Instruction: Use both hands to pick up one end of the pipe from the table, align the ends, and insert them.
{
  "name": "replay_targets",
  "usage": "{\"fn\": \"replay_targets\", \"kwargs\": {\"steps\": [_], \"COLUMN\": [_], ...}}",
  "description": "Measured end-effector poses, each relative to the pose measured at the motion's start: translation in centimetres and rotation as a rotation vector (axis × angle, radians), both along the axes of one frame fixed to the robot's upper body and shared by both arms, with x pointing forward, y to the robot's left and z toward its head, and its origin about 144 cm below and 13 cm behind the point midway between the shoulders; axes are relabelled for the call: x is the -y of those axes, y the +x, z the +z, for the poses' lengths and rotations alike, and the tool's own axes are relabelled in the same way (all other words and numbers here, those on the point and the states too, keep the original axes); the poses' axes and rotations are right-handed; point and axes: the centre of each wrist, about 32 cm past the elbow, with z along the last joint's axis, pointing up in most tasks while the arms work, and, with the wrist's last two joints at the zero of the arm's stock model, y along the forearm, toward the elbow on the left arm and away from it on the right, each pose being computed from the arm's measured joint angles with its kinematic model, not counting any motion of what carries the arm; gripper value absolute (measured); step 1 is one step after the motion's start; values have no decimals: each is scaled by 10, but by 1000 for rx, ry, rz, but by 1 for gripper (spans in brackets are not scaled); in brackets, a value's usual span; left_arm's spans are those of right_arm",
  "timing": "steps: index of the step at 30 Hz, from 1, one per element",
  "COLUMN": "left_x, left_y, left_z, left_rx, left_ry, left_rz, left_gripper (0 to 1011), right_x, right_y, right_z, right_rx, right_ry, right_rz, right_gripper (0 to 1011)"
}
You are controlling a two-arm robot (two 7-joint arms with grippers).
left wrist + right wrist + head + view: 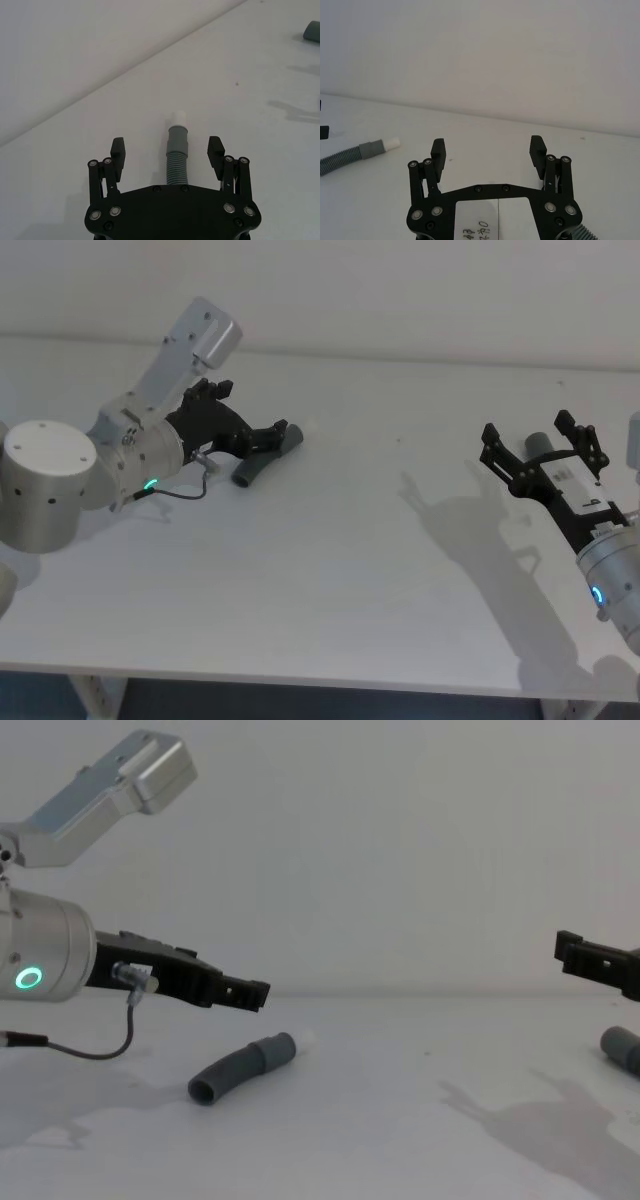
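Much bare table (350,570) beside curved pipe (250,470).

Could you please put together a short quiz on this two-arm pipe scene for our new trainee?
1. True or false: the left black two-finger gripper is shut on the curved grey ribbed pipe piece with the whitish tip.
2. Where is the other short grey pipe piece? A) touching the curved piece; B) on the plain white table, by the right black two-finger gripper; C) lifted by the left gripper.
3. Fill in: the right gripper's fingers are ___.
Key: 1 false: it hovers open above the piece, which lies on the table. 2 B. 3 open.
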Motion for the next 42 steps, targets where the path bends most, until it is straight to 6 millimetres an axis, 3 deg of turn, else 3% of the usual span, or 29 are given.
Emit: {"fn": "replay_targets", "kwargs": {"steps": [28, 42], "left_x": [-23, -20], "left_y": [28, 40], "left_z": [-9, -8], "left_rx": [-67, -78], "left_ry": [31, 47], "left_rz": [-55, -94], "left_gripper": [1000, 1000], "right_x": [0, 0], "right_y": [0, 0], "right_z": [0, 0], "right_rx": [0, 0], "right_ry": [0, 0], "right_rz": [0, 0], "right_gripper": [1001, 1002]}}
